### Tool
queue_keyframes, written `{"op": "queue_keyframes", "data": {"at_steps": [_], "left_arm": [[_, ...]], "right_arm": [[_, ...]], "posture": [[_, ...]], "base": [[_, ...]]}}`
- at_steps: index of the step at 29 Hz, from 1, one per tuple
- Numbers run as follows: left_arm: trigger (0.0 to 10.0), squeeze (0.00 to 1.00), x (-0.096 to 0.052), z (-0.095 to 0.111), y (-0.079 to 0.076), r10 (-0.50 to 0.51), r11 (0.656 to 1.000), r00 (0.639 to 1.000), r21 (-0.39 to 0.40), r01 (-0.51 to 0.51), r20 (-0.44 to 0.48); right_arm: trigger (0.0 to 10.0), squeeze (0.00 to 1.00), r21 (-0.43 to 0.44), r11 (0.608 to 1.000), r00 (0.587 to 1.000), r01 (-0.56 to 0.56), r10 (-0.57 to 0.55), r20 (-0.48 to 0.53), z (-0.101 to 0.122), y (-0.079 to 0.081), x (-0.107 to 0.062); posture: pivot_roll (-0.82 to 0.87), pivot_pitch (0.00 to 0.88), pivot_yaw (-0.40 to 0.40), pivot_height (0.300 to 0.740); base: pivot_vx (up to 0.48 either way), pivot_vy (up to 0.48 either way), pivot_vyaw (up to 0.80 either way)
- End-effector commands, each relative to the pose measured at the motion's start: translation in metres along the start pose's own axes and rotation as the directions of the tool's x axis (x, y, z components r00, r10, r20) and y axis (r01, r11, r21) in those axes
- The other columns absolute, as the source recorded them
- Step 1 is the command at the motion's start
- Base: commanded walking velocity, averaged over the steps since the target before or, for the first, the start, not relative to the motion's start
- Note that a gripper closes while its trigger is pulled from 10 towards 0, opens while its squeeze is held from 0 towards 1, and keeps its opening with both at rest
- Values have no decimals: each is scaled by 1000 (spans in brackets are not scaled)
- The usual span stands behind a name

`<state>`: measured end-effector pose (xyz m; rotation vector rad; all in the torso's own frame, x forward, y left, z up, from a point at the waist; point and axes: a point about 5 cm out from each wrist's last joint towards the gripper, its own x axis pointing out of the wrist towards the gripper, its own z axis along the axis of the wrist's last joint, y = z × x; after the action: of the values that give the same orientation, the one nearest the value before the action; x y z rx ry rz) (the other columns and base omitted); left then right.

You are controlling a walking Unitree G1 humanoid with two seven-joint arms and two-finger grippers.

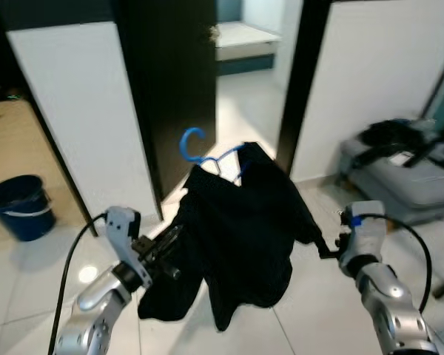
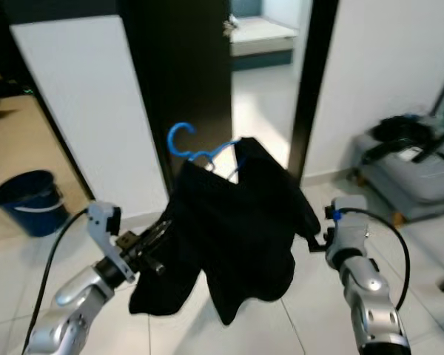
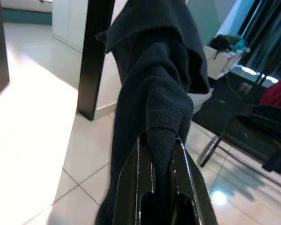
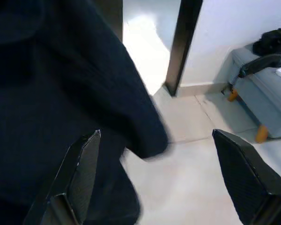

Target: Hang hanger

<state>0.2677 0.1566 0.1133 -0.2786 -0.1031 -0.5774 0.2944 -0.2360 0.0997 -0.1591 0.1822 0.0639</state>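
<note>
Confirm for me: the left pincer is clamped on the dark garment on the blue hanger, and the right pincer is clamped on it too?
Not quite. The left pincer is clamped on the dark garment on the blue hanger, but the right pincer is open, fingers spread wide beside the cloth, as the right wrist view shows.

We had two silver, jointed metal arms with pale grey wrist housings. A black cable looped from each wrist back along the forearm. The right wrist carried a small blue marking. The left gripper (image 1: 165, 248) and the right gripper (image 4: 159, 180) each had two long, glossy black fingers.
</note>
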Motion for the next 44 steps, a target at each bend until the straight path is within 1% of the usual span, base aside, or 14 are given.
{"op": "queue_keyframes", "data": {"at_steps": [1, 5, 11, 14, 15, 17, 19, 22, 23, 28, 31, 36, 38, 44], "left_arm": [[10000, 0, 3, 8, 0, 5, 999, 999, 38, -7, 51], [10000, 0, 2, 9, -2, 24, 997, 997, 69, -29, 69], [10000, 0, 0, 11, -4, 27, 995, 997, 91, -34, 75], [10000, 0, 2, 15, -8, -45, 981, 999, 188, 38, 30], [10000, 0, 2, 15, -8, -45, 981, 999, 188, 38, 30], [10000, 0, 6, 24, -11, -115, 964, 993, 242, 107, 15], [10000, 0, 8, 29, -14, -148, 956, 989, 259, 140, 10], [10000, 0, 13, 44, -22, -256, 913, 966, 323, 249, -20], [10000, 0, 13, 44, -22, -256, 913, 966, 323, 249, -20], [10000, 0, 17, 60, -28, -324, 850, 944, 419, 319, -62], [10000, 0, 19, 65, -29, -331, 836, 942, 444, 324, -64], [10000, 0, 23, 72, -36, -346, 833, 938, 451, 321, -29], [10000, 0, 25, 73, -41, -356, 832, 934, 448, 327, -21], [10000, 0, 27, 74, -46, -363, 836, 932, 439, 329, -6]], "right_arm": [[10000, 0, -25, 1000, 1000, -10, 10, -14, 1, -1, 2], [10000, 0, -35, 998, 998, -50, 49, -26, 3, 1, 9], [10000, 0, 12, 999, 999, -48, 48, -8, 7, -2, 12], [10000, 0, 138, 990, 999, -21, 14, 49, 14, -6, 12], [10000, 0, 138, 990, 999, -21, 14, 49, 14, -6, 12], [10000, 0, 264, 963, 994, -46, 18, 107, 21, -5, 10], [10000, 0, 313, 947, 990, -68, 26, 137, 25, -3, 9], [10000, 0, 396, 905, 969, -153, 58, 241, 42, 1, 9], [10000, 0, 396, 905, 969, -153, 58, 241, 42, 1, 9], [10000, 0, 393, 876, 923, -280, 133, 360, 72, 6, 10], [10000, 0, 391, 858, 897, -333, 161, 411, 88, 7, 11], [10000, 0, 430, 832, 893, -350, 158, 422, 101, 8, 12], [10000, 0, 457, 799, 885, -390, 188, 427, 103, 13, 11], [10000, 0, 452, 790, 892, -414, 253, 374, 95, 22, 9]], "posture": [[-84, 0, -59, 740], [-59, 0, -109, 740], [-55, 0, -87, 740], [-66, 0, -60, 740], [-66, 0, -60, 740], [-80, 0, -42, 740], [-80, 0, -42, 740], [-88, 0, -14, 740], [-88, 0, -14, 740], [-92, 0, 6, 740], [-93, 0, 17, 740], [-94, 0, 24, 740], [-93, 0, 25, 740], [-90, 0, 24, 740]], "base": [[0, 0, -769], [0, 0, -769], [0, 0, -771], [0, 0, -769], [0, 0, -769], [0, 0, -769], [0, 0, -769], [0, 0, -513], [0, 0, 0], [0, 0, 0], [0, 0, 0], [0, 0, 0], [0, 0, 0], [0, 0, 0]]}}
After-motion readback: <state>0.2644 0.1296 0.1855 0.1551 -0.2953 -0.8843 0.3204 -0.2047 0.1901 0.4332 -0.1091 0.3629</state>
